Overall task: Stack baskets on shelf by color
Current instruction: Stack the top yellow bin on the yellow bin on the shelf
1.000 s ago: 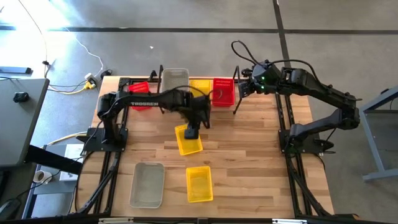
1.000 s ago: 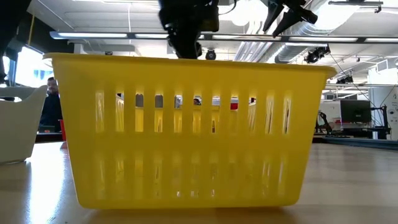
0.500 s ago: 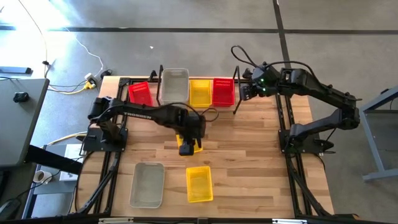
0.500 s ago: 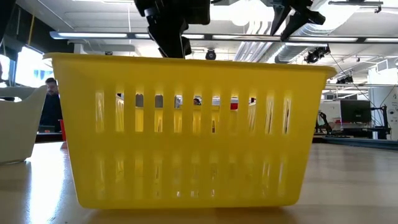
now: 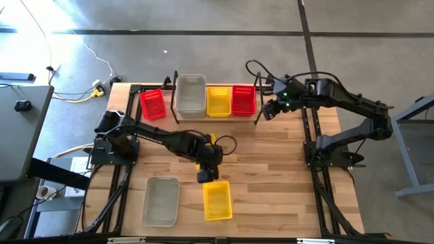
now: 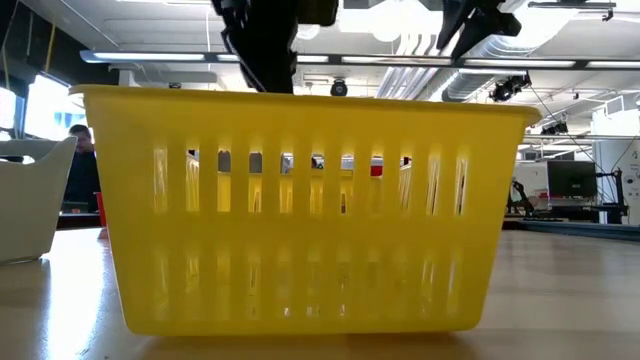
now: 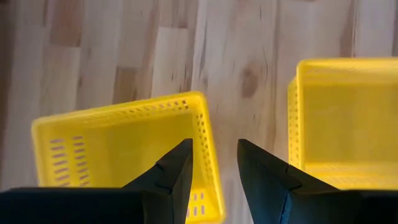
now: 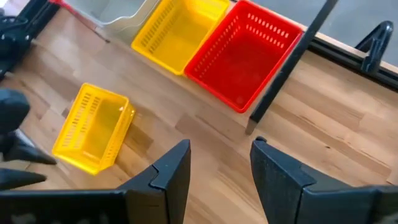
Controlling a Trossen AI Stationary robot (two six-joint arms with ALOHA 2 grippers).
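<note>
A loose yellow basket (image 7: 118,155) stands on its base mid-table; it also shows in the right wrist view (image 8: 93,127). My left arm hides most of it from above. My left gripper (image 5: 205,175) hangs open above it, one finger over its inside and one outside one wall (image 7: 208,143), touching nothing. On the shelf (image 5: 256,102) stand a grey basket (image 5: 190,93), a yellow one (image 5: 218,100) and a red one (image 5: 243,99). My right gripper (image 5: 268,112) is open and empty by the shelf's right end.
A second yellow basket (image 5: 217,200) and a grey basket (image 5: 161,201) stand near the table's near edge. A red basket (image 5: 152,104) stands on the table left of the shelf. The near yellow basket fills the low view (image 6: 300,200). Bare wood lies at the right.
My left gripper has gone from just in front of the shelf toward the table's near edge, over the loose yellow basket, and stays open. My right gripper has drifted a little toward the near edge beside the shelf's right end.
</note>
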